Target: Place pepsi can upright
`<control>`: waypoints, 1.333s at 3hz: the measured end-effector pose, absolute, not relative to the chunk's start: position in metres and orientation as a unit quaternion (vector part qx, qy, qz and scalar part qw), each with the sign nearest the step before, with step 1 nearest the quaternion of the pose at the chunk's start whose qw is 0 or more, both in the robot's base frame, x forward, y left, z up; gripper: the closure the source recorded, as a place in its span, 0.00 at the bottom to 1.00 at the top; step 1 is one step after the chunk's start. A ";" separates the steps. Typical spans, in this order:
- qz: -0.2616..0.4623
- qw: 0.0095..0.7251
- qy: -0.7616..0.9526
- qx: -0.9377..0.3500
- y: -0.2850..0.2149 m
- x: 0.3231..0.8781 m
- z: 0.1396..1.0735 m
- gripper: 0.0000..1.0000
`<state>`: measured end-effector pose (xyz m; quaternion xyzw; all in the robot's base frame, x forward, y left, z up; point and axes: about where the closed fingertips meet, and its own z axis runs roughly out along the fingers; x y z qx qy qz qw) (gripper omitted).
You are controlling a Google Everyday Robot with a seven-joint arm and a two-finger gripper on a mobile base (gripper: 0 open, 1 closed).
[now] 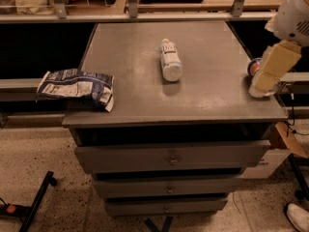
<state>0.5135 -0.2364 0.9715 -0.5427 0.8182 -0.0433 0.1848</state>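
Observation:
The pepsi can [252,67] lies on its side at the right edge of the grey cabinet top [212,95]. Only part of it shows. The rest is hidden behind my gripper [264,87]. The gripper is cream-coloured, reaches in from the upper right and comes down over the can, its tip well above the cabinet top. It does not touch the can.
A white plastic bottle [171,61] lies on its side mid-top. A blue-and-white snack bag [77,87] hangs over the left front corner. Drawers [170,157] are below. A shelf rail [145,16] runs behind. A cardboard box [285,139] stands at the right.

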 end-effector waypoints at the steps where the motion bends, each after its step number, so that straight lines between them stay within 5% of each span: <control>1: -0.035 0.225 0.839 -0.495 -0.259 0.557 0.967 0.00; 4: -0.051 0.284 0.895 -0.340 -0.324 0.634 0.929 0.00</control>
